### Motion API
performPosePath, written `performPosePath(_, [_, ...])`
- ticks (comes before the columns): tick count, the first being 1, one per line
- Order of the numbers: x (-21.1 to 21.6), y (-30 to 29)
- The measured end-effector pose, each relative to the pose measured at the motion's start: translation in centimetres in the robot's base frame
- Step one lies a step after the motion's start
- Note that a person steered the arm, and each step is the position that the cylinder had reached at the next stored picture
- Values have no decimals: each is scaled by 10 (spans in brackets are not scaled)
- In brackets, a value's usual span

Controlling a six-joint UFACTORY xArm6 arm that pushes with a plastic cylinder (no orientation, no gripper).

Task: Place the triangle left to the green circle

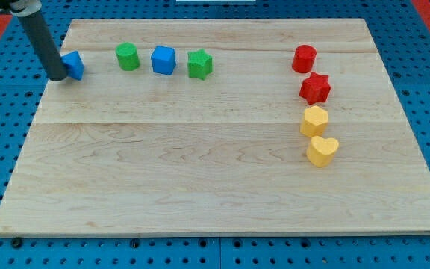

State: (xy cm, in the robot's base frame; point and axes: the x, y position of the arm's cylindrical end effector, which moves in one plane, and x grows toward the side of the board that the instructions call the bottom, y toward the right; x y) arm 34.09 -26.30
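The blue triangle (74, 65) lies near the board's top left corner. The green circle (128, 56) sits a short way to its right, with a gap between them. My tip (56, 76) rests on the board against the triangle's left side, with the dark rod rising to the view's top left.
A blue cube (163, 60) and a green star (199, 64) continue the row to the right of the green circle. At the right, a red cylinder (304, 58), a red star (315, 88), a yellow hexagon (313, 121) and a yellow heart (322, 150) form a column. The wooden board (200, 179) lies on a blue pegboard.
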Motion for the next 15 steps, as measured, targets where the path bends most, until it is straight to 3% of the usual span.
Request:
performPosePath(3, [-14, 55])
performPosePath(4, [-5, 71])
performPosePath(6, [42, 161])
performPosePath(8, [41, 194])
performPosePath(9, [32, 278])
performPosePath(11, [-12, 298])
performPosePath(12, [-50, 289])
performPosePath(13, [-97, 240])
performPosePath(14, [-106, 162])
performPosePath(15, [-106, 141])
